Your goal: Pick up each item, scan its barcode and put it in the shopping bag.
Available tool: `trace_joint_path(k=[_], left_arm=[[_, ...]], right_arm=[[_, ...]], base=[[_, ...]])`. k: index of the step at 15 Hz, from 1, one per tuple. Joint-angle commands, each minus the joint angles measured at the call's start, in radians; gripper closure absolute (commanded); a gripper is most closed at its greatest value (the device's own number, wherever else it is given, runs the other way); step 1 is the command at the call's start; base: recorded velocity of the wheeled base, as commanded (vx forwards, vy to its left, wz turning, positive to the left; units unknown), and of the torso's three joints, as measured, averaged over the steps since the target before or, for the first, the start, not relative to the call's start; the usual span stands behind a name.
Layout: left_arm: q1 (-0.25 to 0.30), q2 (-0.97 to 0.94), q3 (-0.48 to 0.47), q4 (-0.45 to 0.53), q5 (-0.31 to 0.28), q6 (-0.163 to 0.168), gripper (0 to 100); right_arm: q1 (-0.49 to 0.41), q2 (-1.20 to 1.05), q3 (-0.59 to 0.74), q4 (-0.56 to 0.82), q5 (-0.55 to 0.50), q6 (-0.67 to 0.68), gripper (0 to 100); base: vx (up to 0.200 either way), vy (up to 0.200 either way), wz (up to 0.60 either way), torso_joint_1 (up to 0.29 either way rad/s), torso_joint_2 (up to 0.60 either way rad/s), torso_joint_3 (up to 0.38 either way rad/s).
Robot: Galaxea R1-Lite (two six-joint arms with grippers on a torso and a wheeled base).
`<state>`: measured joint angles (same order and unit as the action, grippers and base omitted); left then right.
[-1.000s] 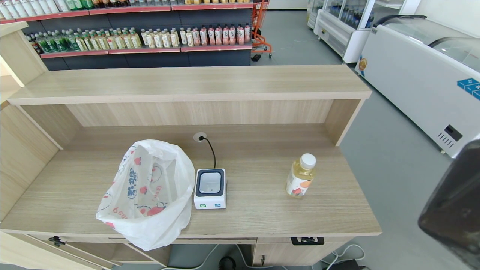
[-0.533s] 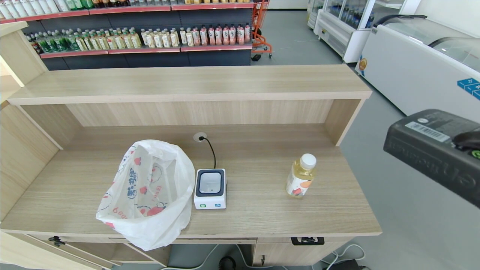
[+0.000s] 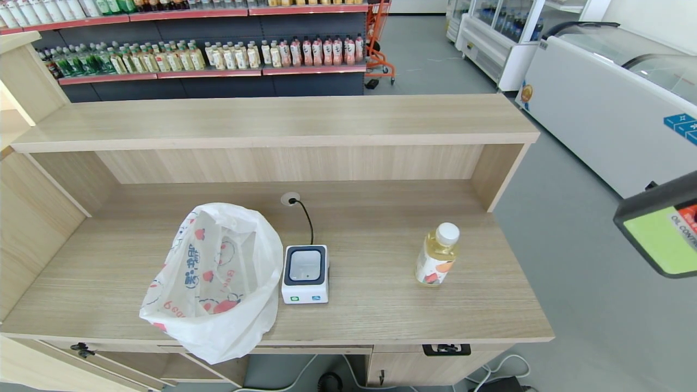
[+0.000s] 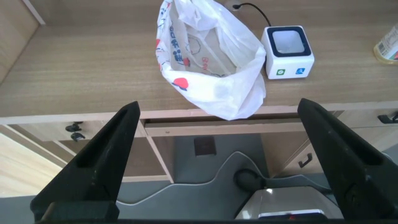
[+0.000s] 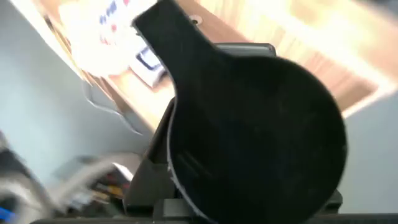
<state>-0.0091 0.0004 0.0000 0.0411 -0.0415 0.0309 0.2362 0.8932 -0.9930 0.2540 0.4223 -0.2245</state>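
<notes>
The shopping bag (image 3: 212,277) stood open left of the scanner (image 3: 305,272), contents unclear; the bottle (image 3: 437,255) held pale yellow liquid farther right; the left gripper (image 4: 219,107) gaped wide, the right gripper partly closed on a dark object.

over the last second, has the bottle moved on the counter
No. The bottle stands upright in the same spot to the right of the scanner, with the same gap between them as before.

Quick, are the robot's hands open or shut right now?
Left gripper: open, holding nothing.
Right gripper: partly closed, holding a dark object.
</notes>
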Motion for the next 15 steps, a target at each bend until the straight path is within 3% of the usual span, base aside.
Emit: trace_joint_path(k=[1,3,6,15], left_arm=[[0.000,0.000,0.000,0.000,0.000,0.000,0],[0.000,0.000,0.000,0.000,0.000,0.000,0],[0.000,0.000,0.000,0.000,0.000,0.000,0],[0.000,0.000,0.000,0.000,0.000,0.000,0]], right_arm=[[-0.049,0.058,0.028,-0.025,-0.054,0.448,100],[-0.051,0.089,0.137,-0.165,-0.053,0.665,100],[-0.020,0.124,0.352,-0.429,-0.043,0.740,100],[0.022,0.105,0.344,-0.441,-0.045,0.815,100]], base=[[0.000,0.000,0.00,0.000,0.00,0.000],[0.000,0.000,0.00,0.000,0.00,0.000],[0.000,0.000,0.00,0.000,0.00,0.000],[0.000,0.000,0.00,0.000,0.00,0.000]])
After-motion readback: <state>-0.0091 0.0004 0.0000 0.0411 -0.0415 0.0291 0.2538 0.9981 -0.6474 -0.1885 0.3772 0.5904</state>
